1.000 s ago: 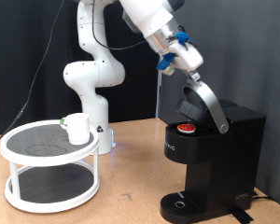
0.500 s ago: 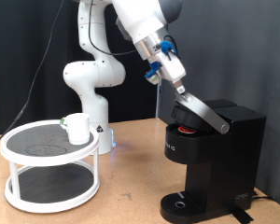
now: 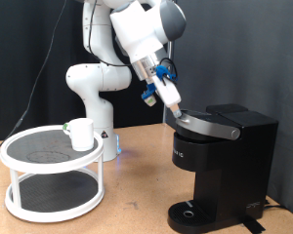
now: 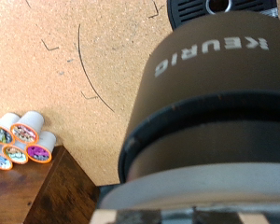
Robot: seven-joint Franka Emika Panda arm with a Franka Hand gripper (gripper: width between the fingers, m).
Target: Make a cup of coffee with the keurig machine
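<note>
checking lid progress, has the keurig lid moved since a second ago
Yes. The lid has swung down toward the keurig machine body, pressed by the gripper.

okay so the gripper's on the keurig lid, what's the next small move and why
Probably press the gripper further down on the keurig machine: its lid still looks slightly raised, while the cup sits on the white two-tier rack, not on the drip base.
</note>
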